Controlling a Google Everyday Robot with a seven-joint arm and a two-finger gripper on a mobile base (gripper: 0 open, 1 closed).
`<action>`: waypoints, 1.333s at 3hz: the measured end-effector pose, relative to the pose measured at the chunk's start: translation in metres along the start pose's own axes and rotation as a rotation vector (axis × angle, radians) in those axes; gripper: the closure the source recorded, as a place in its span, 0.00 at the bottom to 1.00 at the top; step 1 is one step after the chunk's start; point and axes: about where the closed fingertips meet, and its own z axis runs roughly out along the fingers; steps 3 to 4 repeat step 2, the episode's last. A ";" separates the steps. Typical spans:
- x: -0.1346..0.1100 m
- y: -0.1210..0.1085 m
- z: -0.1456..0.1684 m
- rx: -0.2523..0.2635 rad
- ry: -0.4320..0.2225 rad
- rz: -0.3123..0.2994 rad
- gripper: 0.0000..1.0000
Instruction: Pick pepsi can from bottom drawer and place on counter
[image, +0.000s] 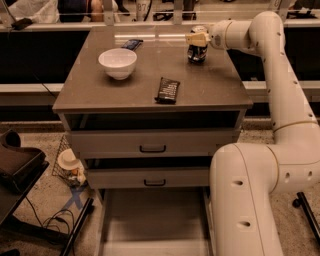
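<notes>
The cream gripper (196, 39) sits at the dark-blue, silver-topped can (197, 53) on the glossy grey-brown tabletop (215, 85). The bowl (118, 63) is plain white and the flat packet (167, 90) black. The bottom drawer (152, 220) is grey, and the grey upper drawers (110, 142) carry black handles (152, 149).

One camera looks down from high on the near side, facing the far end, fairly close: grey pulled-out bottom drawer (155, 220) nearest, glossy grey-brown bench (210, 90) mid-frame, end effector (197, 39) above its far right

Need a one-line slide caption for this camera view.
Gripper at the pepsi can standing on the counter, bottom drawer open below.
</notes>
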 end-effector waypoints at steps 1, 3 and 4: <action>0.001 0.002 0.004 -0.004 0.002 0.001 0.05; 0.002 0.003 0.006 -0.007 0.003 0.002 0.00; 0.002 0.003 0.006 -0.007 0.003 0.002 0.00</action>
